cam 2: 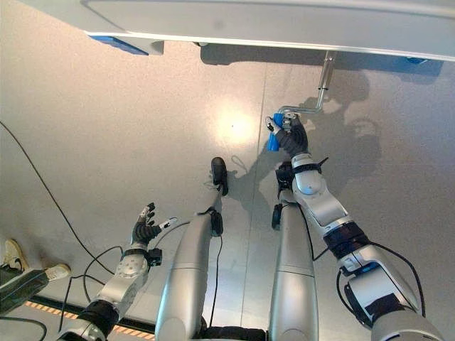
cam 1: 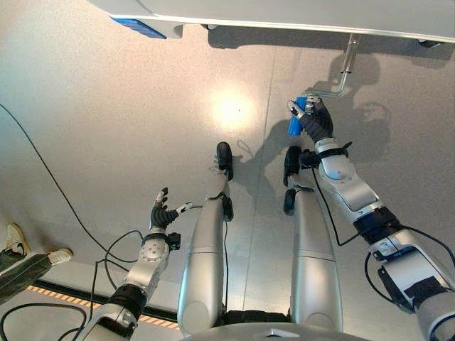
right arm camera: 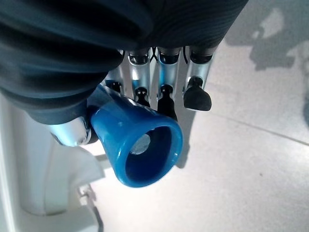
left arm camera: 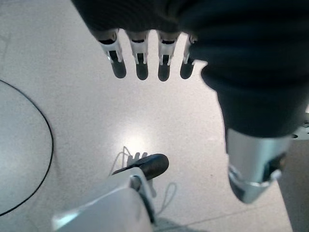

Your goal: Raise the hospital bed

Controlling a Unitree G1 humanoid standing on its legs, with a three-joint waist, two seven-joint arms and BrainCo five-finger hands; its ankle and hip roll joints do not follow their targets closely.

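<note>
The hospital bed (cam 1: 298, 18) runs as a pale frame along the 12 o'clock edge of the head views, with the grey floor (cam 1: 106, 128) spread beneath it. From the frame's underside, toward 1 o'clock, a silver crank (cam 1: 346, 71) drops down and bends sideways toward its blue handle (cam 1: 296, 122), which stands a little below the bend.

The right hand (cam 1: 313, 121) is curled round that blue handle; the right wrist view shows the fingers (right arm camera: 166, 99) wrapped across the grip and the thumb closing from the other side, with the open end of the blue handle (right arm camera: 140, 145) facing the camera. The left hand (cam 1: 162, 212) hangs low at about 8 o'clock, well apart from the bed, its fingers (left arm camera: 140, 63) straight and spread over bare floor, holding nothing.

The step in hand appears to be turning the crank to lift the bed. To do it well, the grip should probably stay snug but loose enough for the handle to rotate inside the fingers as the arm sweeps its circle. The wrist ought to follow the circle around the crank's shaft rather than pulling outward, or the handle could slip from the fingers. Which turning direction raises the bed cannot be told from here
</note>
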